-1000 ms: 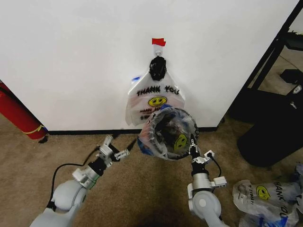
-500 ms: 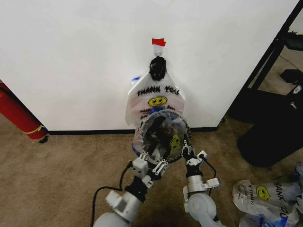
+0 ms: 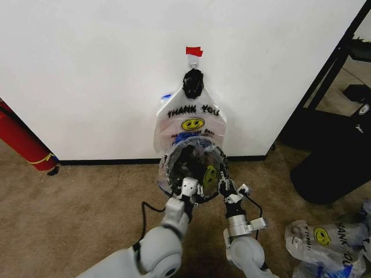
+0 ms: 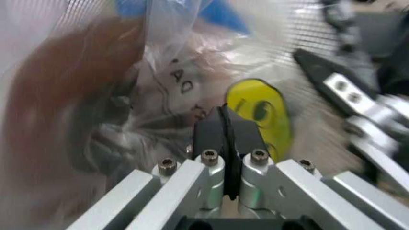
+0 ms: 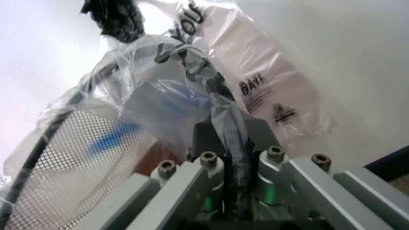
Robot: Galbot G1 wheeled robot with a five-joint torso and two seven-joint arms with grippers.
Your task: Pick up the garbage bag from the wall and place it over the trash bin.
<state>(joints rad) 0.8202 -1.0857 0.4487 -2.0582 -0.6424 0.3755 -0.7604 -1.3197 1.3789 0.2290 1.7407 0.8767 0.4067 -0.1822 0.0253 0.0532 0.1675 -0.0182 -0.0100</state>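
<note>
Head view is showing the thin white plastic garbage bag (image 3: 194,168) sitting over the round black wire-mesh trash bin (image 3: 174,174), with the left claw (image 3: 189,186) reaching into it and right claw (image 3: 226,186) pinching its rim.

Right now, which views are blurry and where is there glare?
Left wrist view: the bag and the right gripper are smeared; its own fingers stay sharp. Right wrist view: washed-out glare on the wall. Head view: evenly lit and sharp.
</note>
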